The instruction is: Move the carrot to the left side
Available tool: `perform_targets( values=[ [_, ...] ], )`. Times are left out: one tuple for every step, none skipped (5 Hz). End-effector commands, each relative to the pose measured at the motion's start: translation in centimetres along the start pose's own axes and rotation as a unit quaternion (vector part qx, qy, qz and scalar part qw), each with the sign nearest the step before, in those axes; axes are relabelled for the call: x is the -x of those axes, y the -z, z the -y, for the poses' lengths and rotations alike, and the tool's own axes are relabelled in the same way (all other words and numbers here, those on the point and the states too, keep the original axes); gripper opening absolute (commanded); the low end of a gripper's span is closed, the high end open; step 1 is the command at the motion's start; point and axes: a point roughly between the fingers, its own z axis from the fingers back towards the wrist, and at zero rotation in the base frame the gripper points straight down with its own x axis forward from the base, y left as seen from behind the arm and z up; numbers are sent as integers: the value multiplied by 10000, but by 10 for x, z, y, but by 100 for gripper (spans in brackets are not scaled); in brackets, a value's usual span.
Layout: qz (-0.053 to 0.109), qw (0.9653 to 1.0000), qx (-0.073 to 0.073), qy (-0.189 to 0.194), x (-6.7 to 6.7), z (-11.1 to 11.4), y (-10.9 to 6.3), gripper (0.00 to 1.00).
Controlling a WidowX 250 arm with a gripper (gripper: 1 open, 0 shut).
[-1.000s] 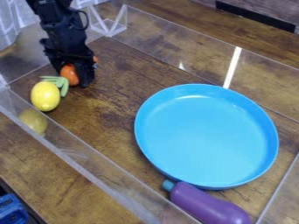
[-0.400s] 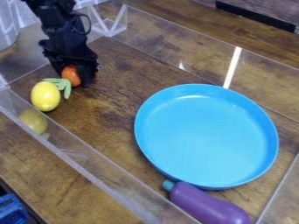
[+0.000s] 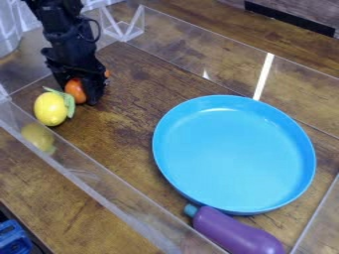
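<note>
Camera view from above the wooden table (image 3: 146,94), and the black robot hand (image 3: 77,87) points straight down at the far left, its two fingers straddling the small orange toy carrot (image 3: 75,91). The gap between them is moderate, and it looks closed onto the carrot, though whether the pads truly press it is hard to say from here. The carrot sits low at the tabletop, just beside the round yellow lemon (image 3: 51,107), its yellow-green leafy top (image 3: 66,99) poking out towards that lemon. It's already well over on the left, far from the big round blue plate (image 3: 235,151) and the purple eggplant (image 3: 239,233) at the bottom edge. To finish cleanly, I'd say: set it down flat, open fully, then lift straight up so nothing nudges the lemon.
</note>
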Motion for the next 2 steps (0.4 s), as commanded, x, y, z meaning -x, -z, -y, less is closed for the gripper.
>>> perform_targets(
  values=[
    [-95, 9999, -10, -97, 2, -5, -2, 100],
    [-132, 9999, 14, -57, 1, 0, -3, 0]
  ],
)
